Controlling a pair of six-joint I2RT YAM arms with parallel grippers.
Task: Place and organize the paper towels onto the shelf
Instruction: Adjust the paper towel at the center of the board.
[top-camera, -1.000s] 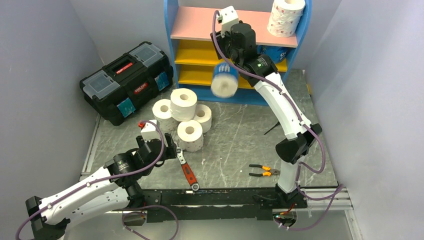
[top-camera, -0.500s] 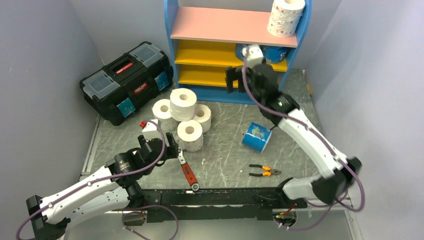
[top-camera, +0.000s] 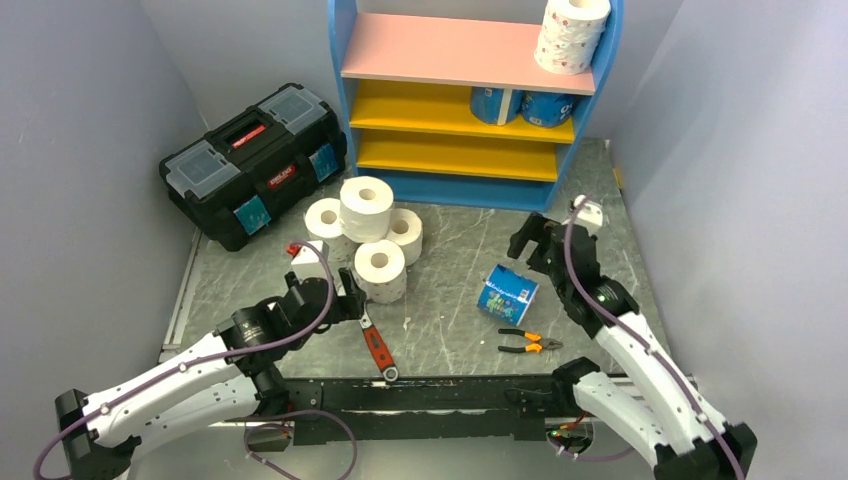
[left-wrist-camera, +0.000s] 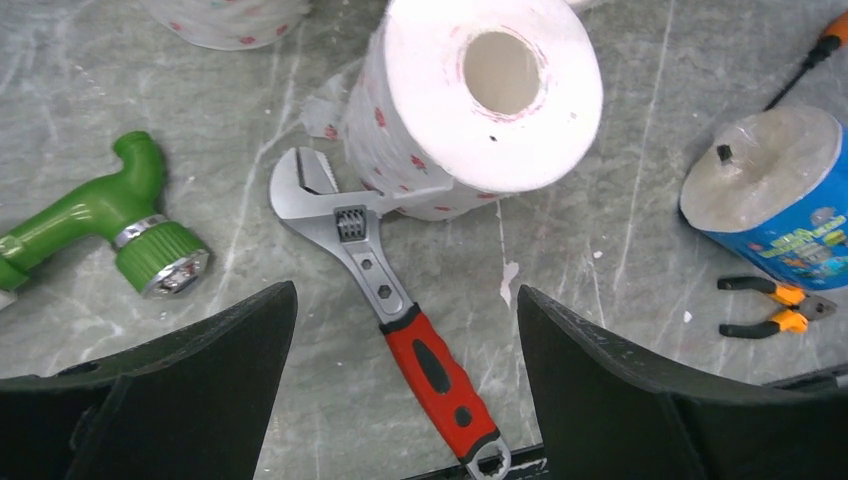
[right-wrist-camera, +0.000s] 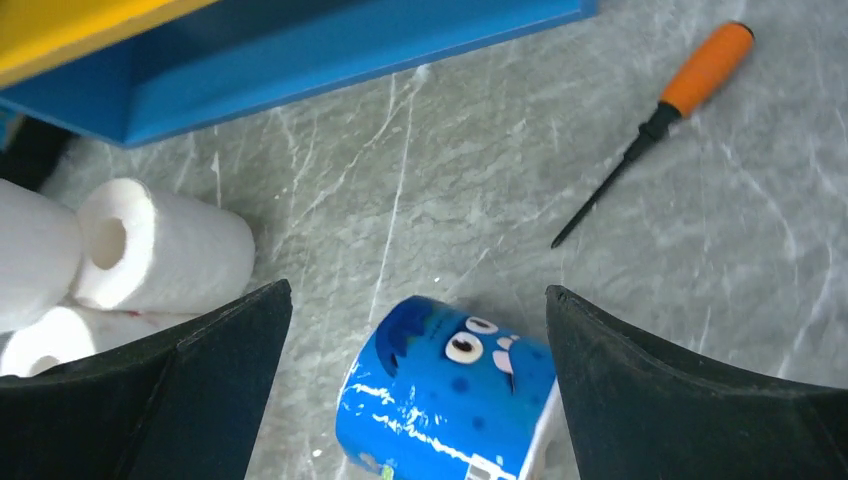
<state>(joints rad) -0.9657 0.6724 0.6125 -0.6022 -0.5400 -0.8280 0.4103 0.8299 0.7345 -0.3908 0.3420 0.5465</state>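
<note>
A grey stone-patterned counter (top-camera: 450, 250) carries everything. At its far edge stands the blue-framed shelf (top-camera: 445, 50), with one pink board above two yellow ones.

Three of the eight paper towels are already on it. A tall pink-dotted roll (top-camera: 573, 35) stands upright at the right end of the pink board. Two blue-wrapped rolls (top-camera: 497, 103) stand side by side, touching, at the right of the upper yellow board. The lower yellow board holds no roll.

A black toolbox (top-camera: 255, 160) sits left of the shelf.

Five rolls are left on the counter. Four white rolls (top-camera: 367, 205) are bunched together in front of the toolbox. A fifth roll, in a blue wrapper (top-camera: 508, 293), lies tipped on its side well apart from them, towards the right.

The right tool (right-wrist-camera: 415, 293) hangs just above that tipped roll, released, fingers spread wide and gripping nothing. The left tool (left-wrist-camera: 405, 290) hovers near the nearest white roll, also released and empty.

By this showing the job is under halfway. The tipped roll looks like the next to be picked up.

Scattered about are a red-handled wrench (left-wrist-camera: 440, 375), a green hose nozzle (left-wrist-camera: 110, 215), pliers (top-camera: 528, 342) and a screwdriver (right-wrist-camera: 660, 110).
</note>
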